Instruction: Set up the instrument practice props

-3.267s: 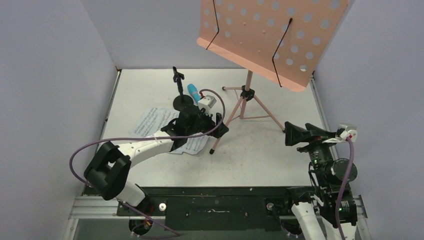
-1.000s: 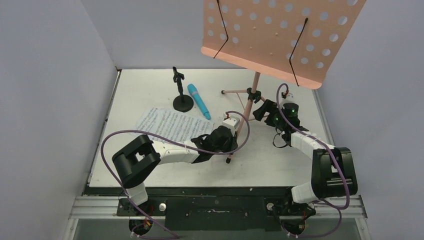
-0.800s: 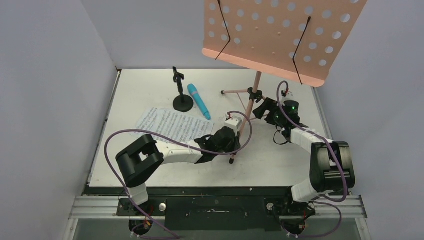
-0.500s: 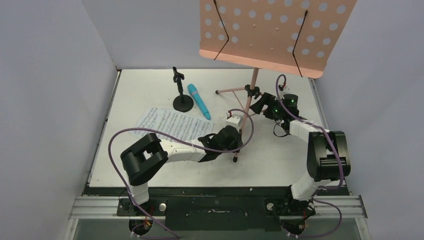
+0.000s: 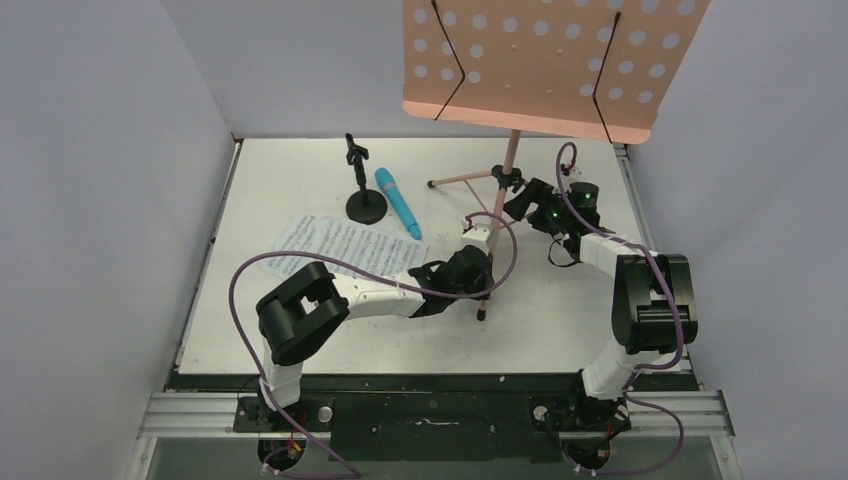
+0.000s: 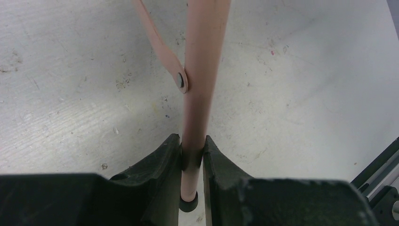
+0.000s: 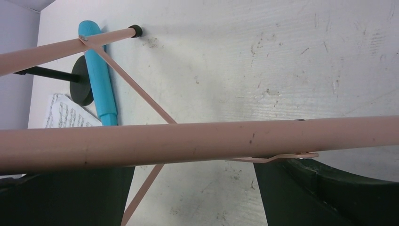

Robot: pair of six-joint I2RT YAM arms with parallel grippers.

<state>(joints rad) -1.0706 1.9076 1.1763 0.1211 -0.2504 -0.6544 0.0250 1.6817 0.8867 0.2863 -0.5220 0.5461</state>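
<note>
Scuffed white desk (image 5: 290,180) boxed in by plain grey walls (image 5: 100,150).
The pink music stand (image 5: 540,60) stands back right, its near leg pinched low in the left hand (image 6: 192,155); the right hand (image 5: 527,200) gapes wide beside its hub.

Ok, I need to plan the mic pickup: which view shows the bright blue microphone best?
Top external: the bright blue microphone lies whole and unobstructed beside the black round-based mic stand. Right wrist shows it partly, crossed by a pink tripod leg. Left wrist misses it.
</note>
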